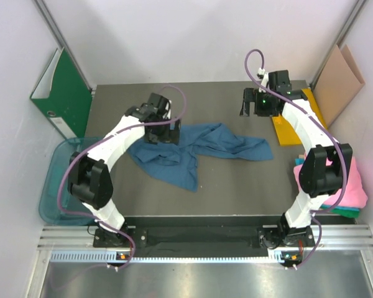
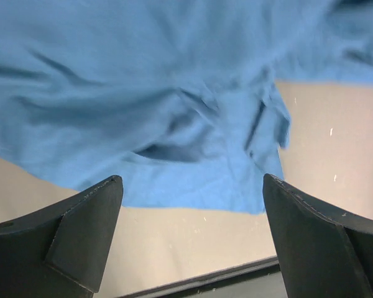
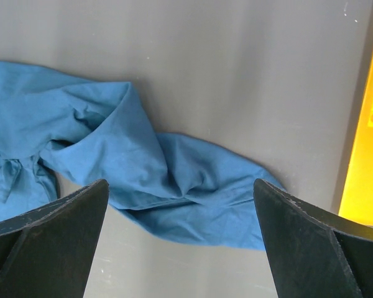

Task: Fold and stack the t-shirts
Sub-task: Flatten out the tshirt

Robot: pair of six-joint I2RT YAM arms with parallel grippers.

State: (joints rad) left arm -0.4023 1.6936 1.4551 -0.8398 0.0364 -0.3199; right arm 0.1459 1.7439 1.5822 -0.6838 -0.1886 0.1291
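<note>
We see the dark blue t-shirt (image 1: 199, 152) crumpled mid-tabletop. Our left gripper (image 2: 191, 185) hangs over its left end, jaws wide, gripping nothing. The right gripper (image 3: 180, 184) is likewise spread near the far right corner.

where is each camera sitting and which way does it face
Top external: above and behind the robot, looking down on the grey table; shows left arm, right arm, left claw, right claw.
Left wrist: on the left arm, looking down at the crumpled dark blue cloth t-shirt between its open fingers.
Right wrist: on the right arm, looking down at table and shirt between its open fingers.
Shared: all three show that shirt.
</note>
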